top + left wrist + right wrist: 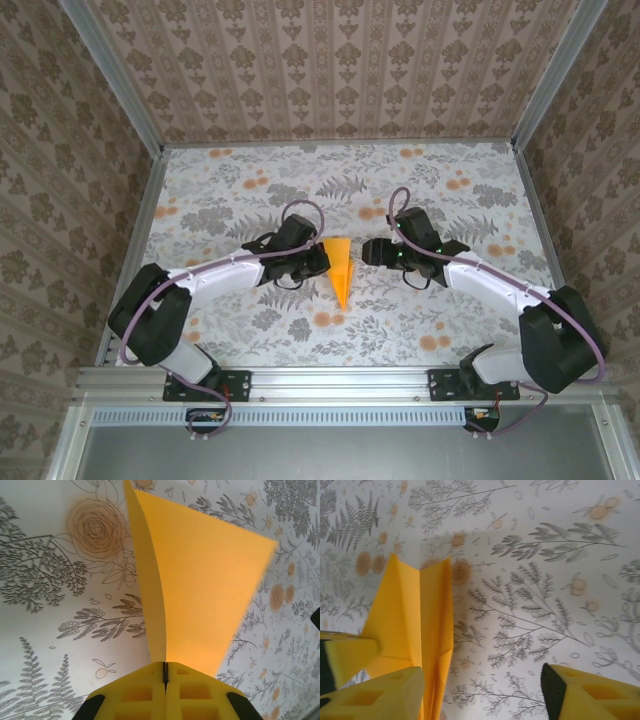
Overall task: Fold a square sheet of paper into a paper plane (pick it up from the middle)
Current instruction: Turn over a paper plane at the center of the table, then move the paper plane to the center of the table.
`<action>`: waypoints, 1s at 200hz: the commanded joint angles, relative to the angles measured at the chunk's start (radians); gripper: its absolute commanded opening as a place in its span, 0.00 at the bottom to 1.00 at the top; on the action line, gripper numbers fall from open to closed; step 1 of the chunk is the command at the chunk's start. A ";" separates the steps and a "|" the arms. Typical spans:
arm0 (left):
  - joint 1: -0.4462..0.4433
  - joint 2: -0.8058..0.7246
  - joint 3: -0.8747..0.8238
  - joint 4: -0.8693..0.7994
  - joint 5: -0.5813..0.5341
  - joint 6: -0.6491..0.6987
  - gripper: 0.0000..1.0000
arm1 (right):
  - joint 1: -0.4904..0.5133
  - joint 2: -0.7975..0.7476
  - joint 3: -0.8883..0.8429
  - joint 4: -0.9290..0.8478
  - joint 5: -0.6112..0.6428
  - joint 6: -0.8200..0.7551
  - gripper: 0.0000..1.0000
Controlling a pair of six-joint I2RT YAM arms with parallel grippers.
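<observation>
Paper plane [341,270]: slim orange-yellow dart at the centre of the worktop [230,200], nose toward the near edge, wide end away. Lies between the two pincers. From the right wrist, shows a lengthwise crease and layered flaps [415,630]. From the left wrist, stands on edge with one flap bowing out [200,580]. Cannot tell whether resting on the flowered cloth or held just clear of it.

Left pincer [318,263]: pressed together on the plane's left side. Close up [165,672], nips the paper's edge in the seam of its yellow pads.

Right pincer [370,252]: spread wide with nothing gripped [480,695], just beside the plane's right flank, apparently not touching.

Handling, as a guess: very light, thin, floppy away from the folds, stiffest along the centre crease. Dents and creases easily, and probably slips on smooth pads. Best taken through all layers near the middle, at the crease. A pinch on a single flap would likely open the fold.
</observation>
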 commanded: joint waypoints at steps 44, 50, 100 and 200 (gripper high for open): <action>0.038 0.026 -0.109 0.130 0.078 0.021 0.05 | 0.173 0.147 0.066 -0.018 -0.003 0.012 0.40; 0.042 0.029 -0.114 0.135 0.081 0.021 0.05 | 0.183 0.162 0.078 -0.025 0.001 0.007 0.39; 0.059 0.037 -0.142 0.138 0.095 0.024 0.05 | 0.242 0.253 0.152 -0.061 0.001 -0.017 0.38; 0.071 0.039 -0.152 0.137 0.101 0.023 0.05 | 0.272 0.368 0.218 -0.098 -0.038 -0.036 0.39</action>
